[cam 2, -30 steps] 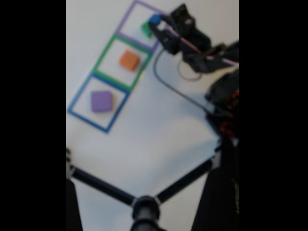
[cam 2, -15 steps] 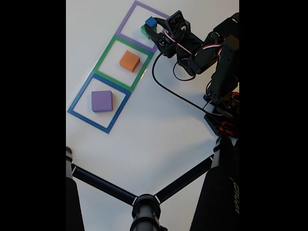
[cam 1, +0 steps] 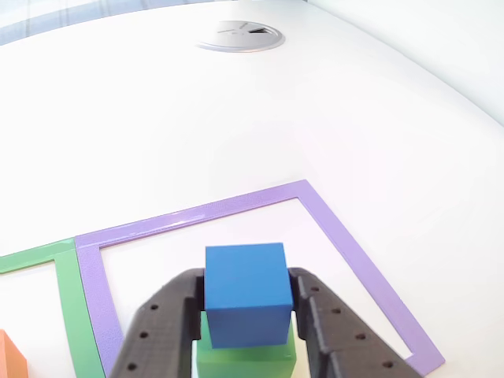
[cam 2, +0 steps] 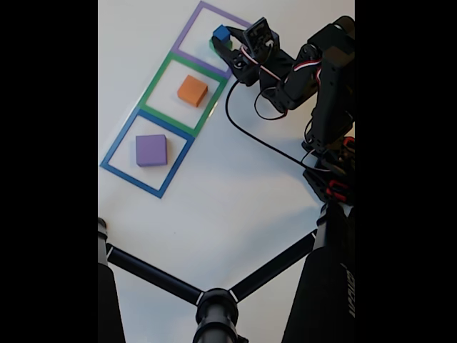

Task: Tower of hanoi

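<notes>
Both fingers [cam 1: 161, 323] flank the blue cube [cam 1: 245, 293] in the other view, one black pad on each side face, pinching it between them. The gripper [cam 1: 246, 327] holds the cube over a green block [cam 1: 246, 356], whose top edge shows just beneath; whether the two touch I cannot tell from here. They sit inside the purple frame [cam 1: 346, 244], near its lower side, with the green frame [cam 1: 67, 315] adjoining on the left and a sliver of an orange block [cam 1: 9, 356] at the bottom corner. A round metal grommet [cam 1: 239, 35] lies well apart at the table's [cam 1: 378, 118] far edge.

From the fixed view, the gripper [cam 2: 226, 43] reaches into the purple frame [cam 2: 187, 32] from the right, the blue cube [cam 2: 221, 33] in its grasp above the green block [cam 2: 213, 44]. The count: three frames in a row, purple, green [cam 2: 158, 80] and blue [cam 2: 114, 150]; four blocks, blue, green, orange [cam 2: 192, 91] and purple [cam 2: 151, 150]; one arm. A black tripod [cam 2: 214, 307] crosses the foreground.

My judgement: the step in hand is either lifting the smallest piece off the green one or setting it down there. If lifting, the next move calls for raising it well clear of the green block before carrying it toward another frame.
</notes>
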You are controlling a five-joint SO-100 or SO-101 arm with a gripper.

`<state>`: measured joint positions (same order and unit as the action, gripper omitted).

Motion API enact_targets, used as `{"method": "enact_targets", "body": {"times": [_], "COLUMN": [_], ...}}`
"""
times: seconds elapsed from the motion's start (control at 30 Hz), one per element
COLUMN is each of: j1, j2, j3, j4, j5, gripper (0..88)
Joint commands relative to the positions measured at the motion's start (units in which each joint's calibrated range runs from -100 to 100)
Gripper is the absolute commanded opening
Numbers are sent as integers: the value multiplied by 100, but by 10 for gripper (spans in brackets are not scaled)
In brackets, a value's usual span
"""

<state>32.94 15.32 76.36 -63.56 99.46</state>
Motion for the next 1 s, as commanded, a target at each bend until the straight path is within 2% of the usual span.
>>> {"method": "enact_targets", "body": {"times": [0.0,0.23,0.5,0.73,0.87,0.97], "j1": [-63,-63,-15,-82,-140,-140], "j2": [14,216,280,-10,-995,-2287], "j3": [-191,-354,-227,-145,155,309], "j4": [-130,-130,-138,-81,615,1870], "j5": [54,54,54,54,54,54], "gripper": [41,55,182,228,232,232]}}
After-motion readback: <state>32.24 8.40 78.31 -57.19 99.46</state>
